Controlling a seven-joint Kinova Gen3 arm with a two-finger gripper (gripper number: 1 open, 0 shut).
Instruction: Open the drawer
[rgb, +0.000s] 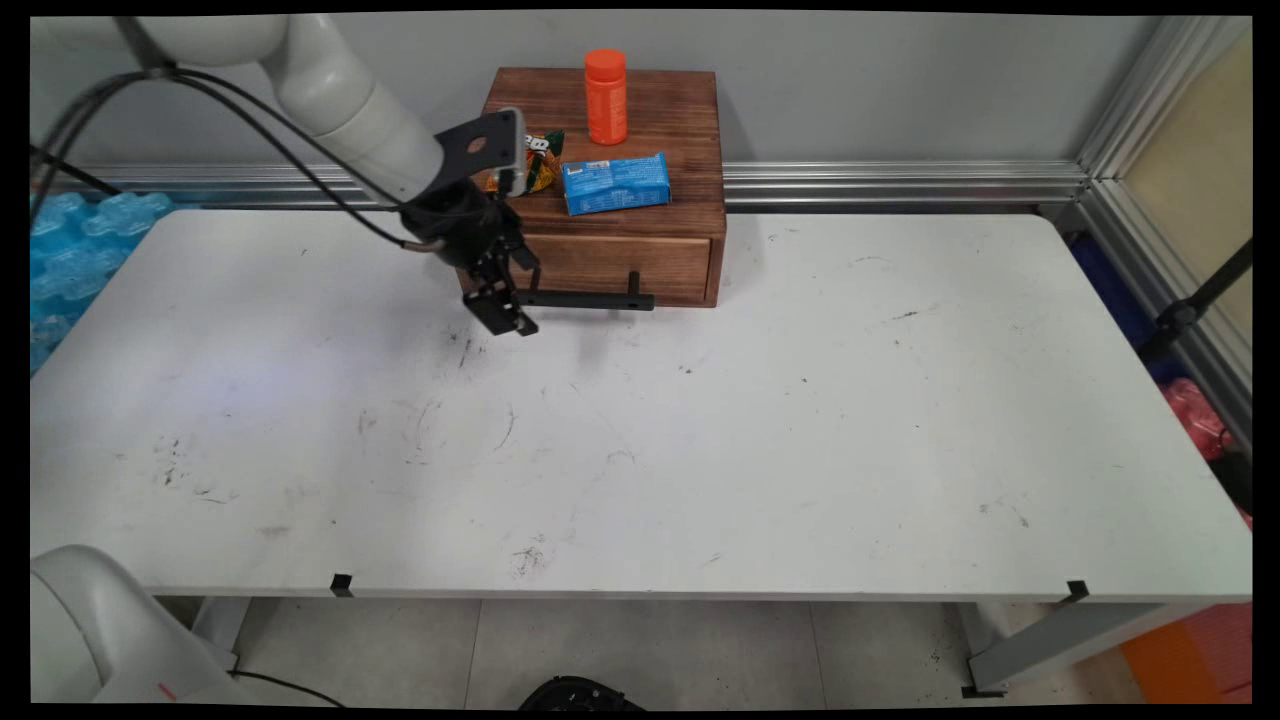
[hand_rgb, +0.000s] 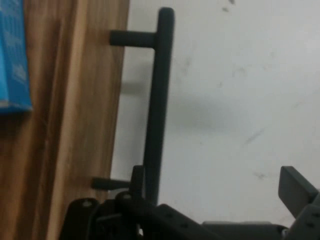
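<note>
A brown wooden box (rgb: 690, 120) stands at the back of the white table (rgb: 700, 450), with a drawer front (rgb: 610, 265) and a black bar handle (rgb: 590, 298). My gripper (rgb: 510, 300) is low at the handle's left end and open. In the hand view the handle (hand_rgb: 157, 100) runs between the two fingers, right beside one fingertip (hand_rgb: 137, 179); the other fingertip (hand_rgb: 296, 189) stands well off over the table, so the gripper (hand_rgb: 216, 185) is not clamped on it. On the box top are an orange bottle (rgb: 606, 97), a blue carton (rgb: 615, 183) (hand_rgb: 12, 55) and an orange snack packet (rgb: 540, 165).
Blue bubble wrap (rgb: 70, 250) lies past the table's left edge. An aluminium rail (rgb: 900, 183) runs along the wall behind the table. Red bags (rgb: 1195, 415) sit beyond the right edge.
</note>
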